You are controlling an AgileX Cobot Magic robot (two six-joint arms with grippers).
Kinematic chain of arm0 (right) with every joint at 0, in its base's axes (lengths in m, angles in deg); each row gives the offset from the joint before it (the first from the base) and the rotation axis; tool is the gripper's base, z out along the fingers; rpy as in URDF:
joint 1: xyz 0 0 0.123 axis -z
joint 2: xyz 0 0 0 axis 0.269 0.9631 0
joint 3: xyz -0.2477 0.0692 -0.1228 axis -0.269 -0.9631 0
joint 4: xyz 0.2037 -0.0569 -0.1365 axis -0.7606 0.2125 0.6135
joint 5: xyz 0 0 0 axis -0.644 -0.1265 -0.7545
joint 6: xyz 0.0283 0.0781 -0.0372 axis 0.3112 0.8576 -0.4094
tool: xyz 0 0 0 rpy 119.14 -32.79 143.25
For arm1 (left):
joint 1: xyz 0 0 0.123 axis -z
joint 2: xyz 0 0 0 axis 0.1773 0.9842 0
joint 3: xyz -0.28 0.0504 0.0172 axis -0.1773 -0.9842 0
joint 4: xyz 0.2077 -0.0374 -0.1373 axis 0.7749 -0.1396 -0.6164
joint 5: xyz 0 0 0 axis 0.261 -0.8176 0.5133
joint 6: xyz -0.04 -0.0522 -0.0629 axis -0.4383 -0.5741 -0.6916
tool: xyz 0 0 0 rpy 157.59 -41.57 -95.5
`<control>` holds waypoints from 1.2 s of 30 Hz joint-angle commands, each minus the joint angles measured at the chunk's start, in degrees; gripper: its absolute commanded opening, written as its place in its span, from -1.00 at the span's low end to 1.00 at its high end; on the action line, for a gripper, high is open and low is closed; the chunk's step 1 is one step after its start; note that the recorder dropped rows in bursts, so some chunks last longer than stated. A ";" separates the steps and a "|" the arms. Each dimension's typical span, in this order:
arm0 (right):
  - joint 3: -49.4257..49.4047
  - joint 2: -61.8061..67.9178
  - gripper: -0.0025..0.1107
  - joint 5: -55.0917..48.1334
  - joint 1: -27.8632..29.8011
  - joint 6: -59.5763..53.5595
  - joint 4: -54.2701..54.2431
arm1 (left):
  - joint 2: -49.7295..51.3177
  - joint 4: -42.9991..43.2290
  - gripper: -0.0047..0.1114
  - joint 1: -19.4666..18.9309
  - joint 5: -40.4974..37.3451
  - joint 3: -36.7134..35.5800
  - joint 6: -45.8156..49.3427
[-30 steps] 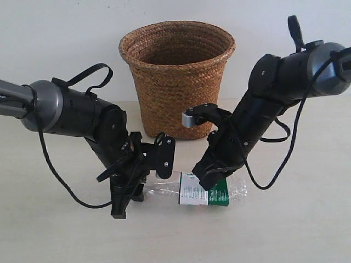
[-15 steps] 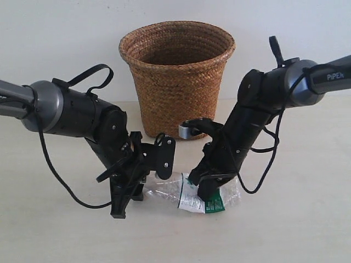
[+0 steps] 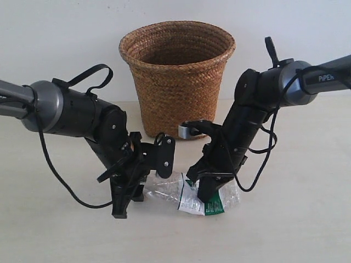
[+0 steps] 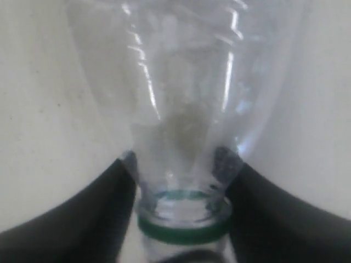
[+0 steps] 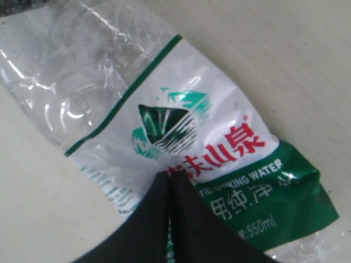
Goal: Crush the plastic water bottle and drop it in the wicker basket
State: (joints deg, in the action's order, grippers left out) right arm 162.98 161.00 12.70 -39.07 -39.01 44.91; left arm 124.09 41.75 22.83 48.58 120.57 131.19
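The plastic water bottle (image 3: 186,200) lies crumpled on its side on the bench (image 3: 296,219), in front of the wicker basket (image 3: 176,82) and apart from it. Its neck points left and its white-and-green label sits at the right. The left hand (image 4: 180,167) is clamped on the clear neck, one finger on each side just above the green ring. The right hand (image 5: 169,178) has its fingers drawn together, with their tips against the label beside the red characters.
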 commanded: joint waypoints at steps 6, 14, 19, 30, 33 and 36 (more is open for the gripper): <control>-2.08 4.83 -0.96 2.06 -0.37 0.85 9.49 | 1.29 -2.50 0.55 0.28 -1.38 -1.12 -8.42; -2.08 4.23 -0.96 0.59 -0.37 1.30 9.49 | -3.55 -2.50 0.55 0.16 -7.34 -1.12 -8.39; -2.08 0.30 -0.96 -0.23 -0.37 1.58 8.47 | -4.83 -2.11 0.51 0.16 -9.58 -1.12 -11.94; -2.08 -10.87 -0.96 -2.41 -0.37 1.75 6.37 | -6.23 -0.41 0.50 0.16 -9.74 -1.12 -13.60; -2.08 -13.87 -0.96 -2.41 -0.37 1.75 5.50 | -6.23 -0.36 0.50 0.16 -9.61 -1.12 -13.72; -2.08 -16.61 -0.96 -2.77 -0.37 1.75 5.30 | -6.23 -0.36 0.50 0.16 -9.74 -1.12 -14.37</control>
State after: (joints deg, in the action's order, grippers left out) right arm 161.04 147.15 10.76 -39.52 -37.30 50.31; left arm 118.49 41.24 22.83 39.13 119.68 118.12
